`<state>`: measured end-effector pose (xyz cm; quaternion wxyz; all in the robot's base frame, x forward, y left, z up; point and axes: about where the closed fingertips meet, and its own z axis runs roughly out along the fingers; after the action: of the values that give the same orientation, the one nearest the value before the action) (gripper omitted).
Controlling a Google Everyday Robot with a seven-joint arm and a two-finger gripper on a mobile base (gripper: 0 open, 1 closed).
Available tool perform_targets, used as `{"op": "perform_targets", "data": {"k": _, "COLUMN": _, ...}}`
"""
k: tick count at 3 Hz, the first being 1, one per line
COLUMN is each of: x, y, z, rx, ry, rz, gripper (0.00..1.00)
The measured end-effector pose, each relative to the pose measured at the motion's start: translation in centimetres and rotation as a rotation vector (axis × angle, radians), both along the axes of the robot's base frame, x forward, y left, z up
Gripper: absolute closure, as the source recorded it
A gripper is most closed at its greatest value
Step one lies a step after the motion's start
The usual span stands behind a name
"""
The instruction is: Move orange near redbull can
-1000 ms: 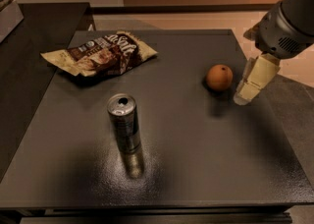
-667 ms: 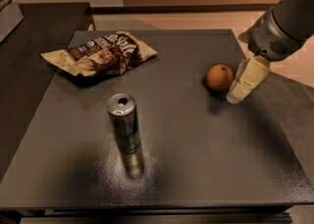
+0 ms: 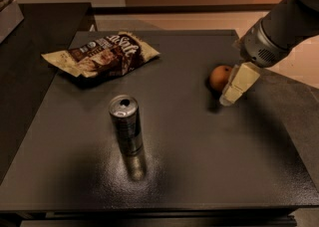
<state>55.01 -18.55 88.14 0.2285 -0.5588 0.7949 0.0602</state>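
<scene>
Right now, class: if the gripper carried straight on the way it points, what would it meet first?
Probably the dark tabletop, just beside the orange. The gripper hangs close by the fruit, pointing down and slightly towards it; depth is unclear, so it might graze the orange.

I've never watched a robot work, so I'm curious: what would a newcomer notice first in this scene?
A grey arm reaches in from the right, its cream gripper close beside a small orange on the dark table. A slim silver redbull can stands upright left of centre, and a crumpled brown-and-cream snack bag lies behind it, back left.
</scene>
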Motion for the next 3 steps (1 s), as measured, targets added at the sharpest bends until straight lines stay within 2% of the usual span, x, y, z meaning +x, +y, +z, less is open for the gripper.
{"op": "perform_targets", "data": {"k": 1, "x": 0.7, "y": 0.1, "z": -1.3, "rx": 0.001, "ry": 0.018, "rz": 0.000, "gripper": 0.00}}
{"op": "perform_targets", "data": {"k": 3, "x": 1.0, "y": 0.3, "z": -2.5, "rx": 0.004, "ry": 0.039, "rz": 0.015, "gripper": 0.41}}
